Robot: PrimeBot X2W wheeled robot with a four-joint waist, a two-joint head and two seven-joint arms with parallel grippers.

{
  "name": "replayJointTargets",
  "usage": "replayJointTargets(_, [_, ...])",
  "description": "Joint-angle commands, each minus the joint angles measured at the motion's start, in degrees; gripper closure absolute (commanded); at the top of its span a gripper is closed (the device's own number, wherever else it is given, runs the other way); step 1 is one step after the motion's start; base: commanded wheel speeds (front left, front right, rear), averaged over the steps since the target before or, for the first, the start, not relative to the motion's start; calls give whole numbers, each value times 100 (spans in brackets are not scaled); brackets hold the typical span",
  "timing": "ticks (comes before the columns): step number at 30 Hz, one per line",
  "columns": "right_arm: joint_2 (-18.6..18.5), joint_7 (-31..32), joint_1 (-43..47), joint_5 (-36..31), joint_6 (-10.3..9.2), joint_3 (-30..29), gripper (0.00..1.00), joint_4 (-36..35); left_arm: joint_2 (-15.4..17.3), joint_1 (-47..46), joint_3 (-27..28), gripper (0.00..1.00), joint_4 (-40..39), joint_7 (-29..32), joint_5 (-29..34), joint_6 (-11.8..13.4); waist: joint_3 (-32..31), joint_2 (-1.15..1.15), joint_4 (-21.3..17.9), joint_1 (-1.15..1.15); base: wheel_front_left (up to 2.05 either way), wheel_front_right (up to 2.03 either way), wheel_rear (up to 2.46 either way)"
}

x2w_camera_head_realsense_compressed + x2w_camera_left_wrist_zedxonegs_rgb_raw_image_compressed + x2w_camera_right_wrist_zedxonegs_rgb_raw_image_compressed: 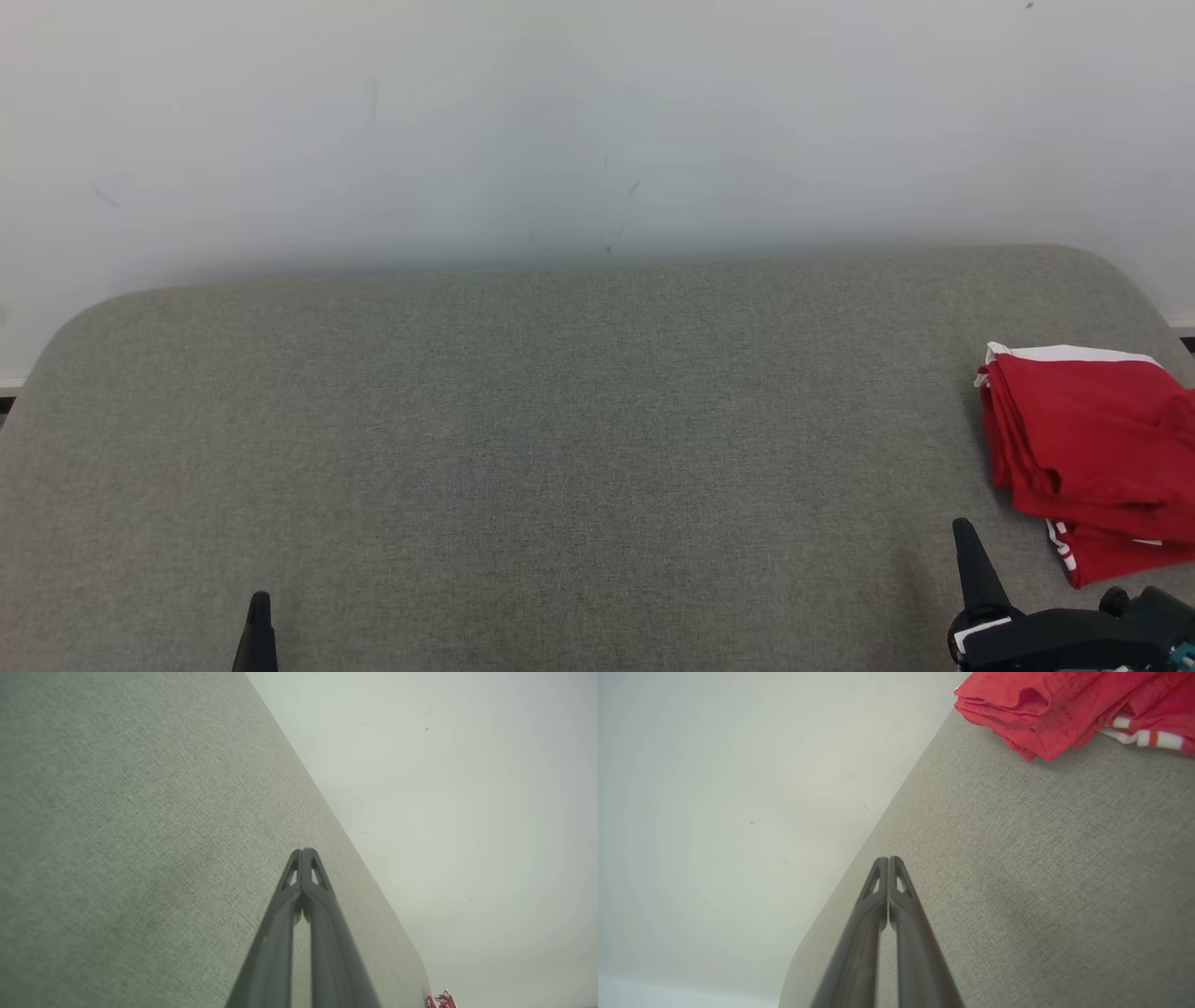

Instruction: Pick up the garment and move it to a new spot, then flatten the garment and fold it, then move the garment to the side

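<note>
The garment (pixel 1092 457) is red with white trim and lies folded in a stack at the right edge of the grey fabric surface (pixel 560 448). It also appears in the right wrist view as the garment (pixel 1064 704) at the top right, and a red sliver of the garment (pixel 441 1000) peeks in at the bottom of the left wrist view. My right gripper (pixel 962 527) stands shut just left of and in front of it, holding nothing. My left gripper (pixel 260 599) sits shut at the lower left, far from the cloth; its fingers (pixel 303 851) meet at the tips.
A pale wall (pixel 597 121) runs behind the grey surface's far edge. The surface has rounded back corners, and its right edge lies just beyond the garment.
</note>
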Motion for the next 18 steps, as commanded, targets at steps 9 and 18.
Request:
replayJointTargets(9, [37, 153, -148, 601, 2, -114, 100, -153, 35, -227, 18, 100, -90, 163, -619, -51, 38, 0, 19, 0, 0, 0, 0])
replayJointTargets(18, [65, 277, -169, 1093, 3, -194, 100, -225, 37, -316, 22, 100, -98, 294, -1104, -73, 76, 0, 37, 0, 0, 0, 0])
